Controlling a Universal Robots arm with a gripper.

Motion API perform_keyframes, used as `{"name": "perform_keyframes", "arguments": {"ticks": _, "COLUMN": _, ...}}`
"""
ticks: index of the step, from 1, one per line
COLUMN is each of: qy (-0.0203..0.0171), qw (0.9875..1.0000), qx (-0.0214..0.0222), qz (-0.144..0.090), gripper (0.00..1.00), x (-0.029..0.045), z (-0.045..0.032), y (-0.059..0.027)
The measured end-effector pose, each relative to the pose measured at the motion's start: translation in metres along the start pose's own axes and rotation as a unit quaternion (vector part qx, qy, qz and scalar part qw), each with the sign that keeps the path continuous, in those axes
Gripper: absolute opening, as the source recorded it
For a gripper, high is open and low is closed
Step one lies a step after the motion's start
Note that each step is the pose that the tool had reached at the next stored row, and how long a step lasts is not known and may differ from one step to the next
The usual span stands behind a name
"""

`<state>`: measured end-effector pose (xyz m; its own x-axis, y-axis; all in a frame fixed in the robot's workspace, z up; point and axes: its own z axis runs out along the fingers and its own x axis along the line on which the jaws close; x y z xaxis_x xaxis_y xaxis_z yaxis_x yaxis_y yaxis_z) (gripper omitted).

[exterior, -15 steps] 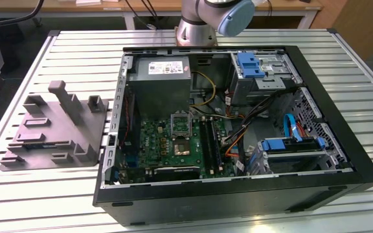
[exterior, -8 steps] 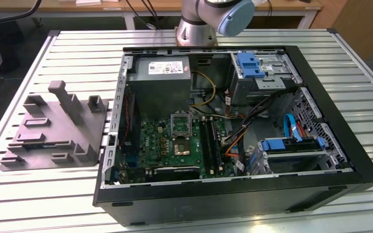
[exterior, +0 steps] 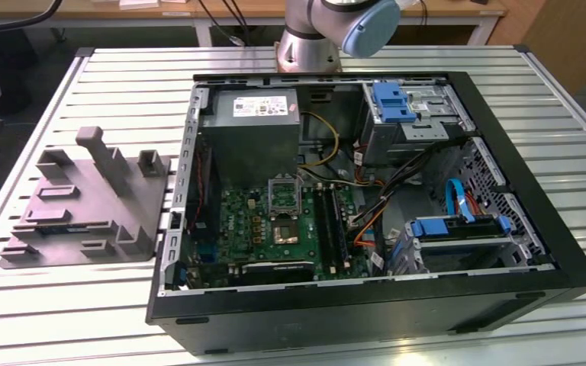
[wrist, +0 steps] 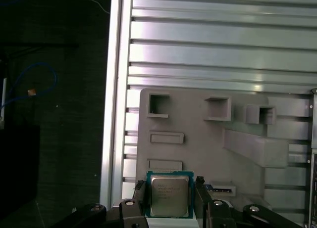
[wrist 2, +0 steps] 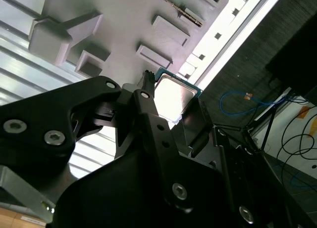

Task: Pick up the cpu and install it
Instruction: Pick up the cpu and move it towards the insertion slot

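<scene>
Over the grey-purple fixture [wrist: 198, 119], jaws clamp the cpu [wrist: 169, 196], one edge hidden.

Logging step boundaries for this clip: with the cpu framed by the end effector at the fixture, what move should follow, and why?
Probably a move across to the socket in the case. The cpu sits centred in the end effector well above the fixture, while the socket lies inside the case. It is already gripped.
</scene>
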<state>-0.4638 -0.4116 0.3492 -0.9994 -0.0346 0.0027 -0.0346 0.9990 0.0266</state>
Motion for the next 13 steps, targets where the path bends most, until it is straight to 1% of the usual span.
{"name": "perform_keyframes", "arguments": {"ticks": 10, "qy": 0.0, "qw": 1.0, "qx": 0.0, "qz": 0.0, "gripper": 0.47, "x": 0.0, "z": -0.0019, "y": 0.0}}
{"name": "perform_keyframes", "arguments": {"ticks": 13, "qy": 0.0001, "qw": 1.0, "qx": 0.0, "qz": 0.0, "gripper": 0.47, "x": -0.0001, "z": -0.0035, "y": 0.0001}}
